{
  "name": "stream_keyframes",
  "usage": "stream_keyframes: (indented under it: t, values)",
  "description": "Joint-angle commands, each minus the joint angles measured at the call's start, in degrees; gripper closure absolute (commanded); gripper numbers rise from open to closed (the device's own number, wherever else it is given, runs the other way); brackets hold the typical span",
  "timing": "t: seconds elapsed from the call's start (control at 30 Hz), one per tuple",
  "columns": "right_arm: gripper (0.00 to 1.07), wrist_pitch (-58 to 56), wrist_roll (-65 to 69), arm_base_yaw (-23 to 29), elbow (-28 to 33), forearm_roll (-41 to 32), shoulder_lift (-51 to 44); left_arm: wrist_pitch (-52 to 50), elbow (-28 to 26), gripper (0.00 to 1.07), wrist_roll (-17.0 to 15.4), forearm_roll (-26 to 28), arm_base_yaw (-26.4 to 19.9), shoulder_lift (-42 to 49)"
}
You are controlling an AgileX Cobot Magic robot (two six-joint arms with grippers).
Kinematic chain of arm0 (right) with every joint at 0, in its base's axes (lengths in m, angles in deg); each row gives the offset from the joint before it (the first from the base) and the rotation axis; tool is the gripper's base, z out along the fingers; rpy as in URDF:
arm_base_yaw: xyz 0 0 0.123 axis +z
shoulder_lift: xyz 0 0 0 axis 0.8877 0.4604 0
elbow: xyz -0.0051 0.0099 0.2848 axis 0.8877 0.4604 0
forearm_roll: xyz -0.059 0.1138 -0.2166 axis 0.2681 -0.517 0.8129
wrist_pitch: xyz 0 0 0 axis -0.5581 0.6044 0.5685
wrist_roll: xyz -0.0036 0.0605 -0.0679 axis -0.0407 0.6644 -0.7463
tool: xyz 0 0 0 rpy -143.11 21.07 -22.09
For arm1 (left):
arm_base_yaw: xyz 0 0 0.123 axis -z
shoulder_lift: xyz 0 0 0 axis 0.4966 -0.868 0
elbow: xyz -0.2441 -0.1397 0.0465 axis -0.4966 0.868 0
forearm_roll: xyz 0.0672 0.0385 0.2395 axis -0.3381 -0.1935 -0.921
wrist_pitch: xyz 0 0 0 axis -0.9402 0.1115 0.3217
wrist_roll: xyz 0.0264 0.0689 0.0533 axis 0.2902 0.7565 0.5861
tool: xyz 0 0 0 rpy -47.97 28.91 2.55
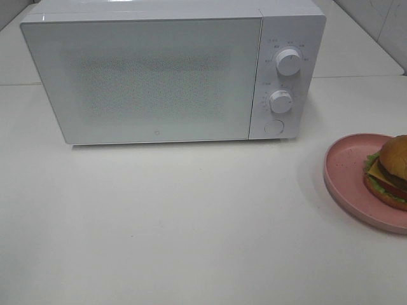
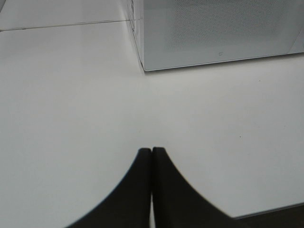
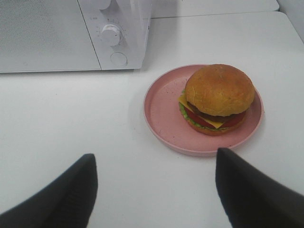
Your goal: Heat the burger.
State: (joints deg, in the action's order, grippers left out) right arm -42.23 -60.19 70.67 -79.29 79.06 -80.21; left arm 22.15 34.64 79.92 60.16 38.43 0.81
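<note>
My right gripper (image 3: 154, 183) hangs with jaws spread wide and empty near the burger (image 3: 217, 99) on its pink plate (image 3: 159, 107), beside the closed microwave (image 1: 159, 70), while my left gripper (image 2: 151, 156) is pressed together.

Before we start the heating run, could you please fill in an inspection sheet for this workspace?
Surface: white table, bare in the middle.
Job's things: burger on a pink plate, right of the microwave; microwave door shut.
Clutter: nothing seen.
Grippers: left gripper shut, empty, above the table; right gripper open, empty, facing the plate.
Cables: nothing seen.
Surroundings: a tiled wall at the back right.
</note>
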Motion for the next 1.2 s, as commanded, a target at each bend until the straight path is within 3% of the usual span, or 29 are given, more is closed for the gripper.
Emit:
stream_keyframes:
  t: [0.03, 0.2, 0.43, 1.2]
  values:
    - [0.41, 0.9, -0.7, -0.4, 0.1, 0.1, -1.5, -0.9, 0.1, 1.06, 0.0, 0.2, -0.2, 0.6]
    - [0.41, 0.9, -0.7, -0.4, 0.1, 0.1, -1.5, -0.9, 0.1, 1.06, 0.0, 0.2, -0.7, 0.6]
    - [0.41, 0.9, -0.6, -6.3, 0.1, 0.1, -1.5, -0.9, 0.1, 1.06, 0.0, 0.0, -7.3, 0.6]
    - [0.41, 0.9, -0.6, -7.3, 0.1, 0.1, -1.5, -0.9, 0.1, 1.06, 0.0, 0.0, -7.4, 2.2]
